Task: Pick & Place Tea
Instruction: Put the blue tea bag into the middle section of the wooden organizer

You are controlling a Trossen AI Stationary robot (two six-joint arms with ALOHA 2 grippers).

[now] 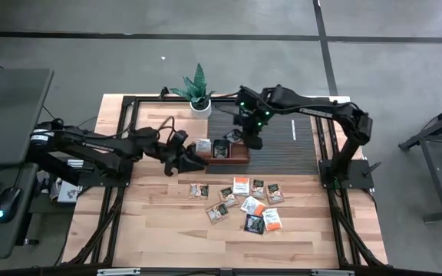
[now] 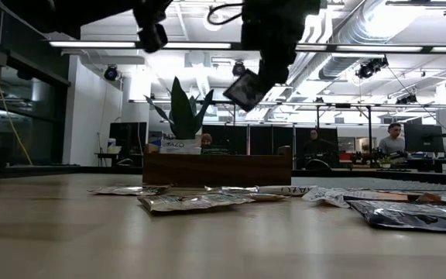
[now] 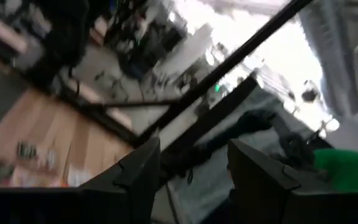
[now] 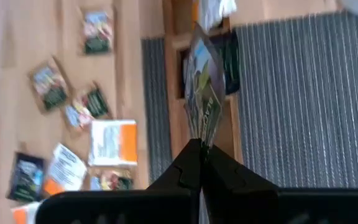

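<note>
Your right gripper [image 4: 201,149] pinches a dark square tea sachet [image 4: 202,87] over the long brown wooden tray [image 1: 229,157].
Only the left wrist view shows your left gripper's fingers [image 3: 138,174] apart.

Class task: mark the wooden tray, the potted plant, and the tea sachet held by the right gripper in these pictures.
wooden tray [image 2: 217,169]: low view, on its front wall.
potted plant [image 1: 196,84]: high view, on its leaves.
tea sachet [image 4: 202,93]: right wrist view, on its face above the right gripper [image 4: 200,148], which pinches its edge.
</note>
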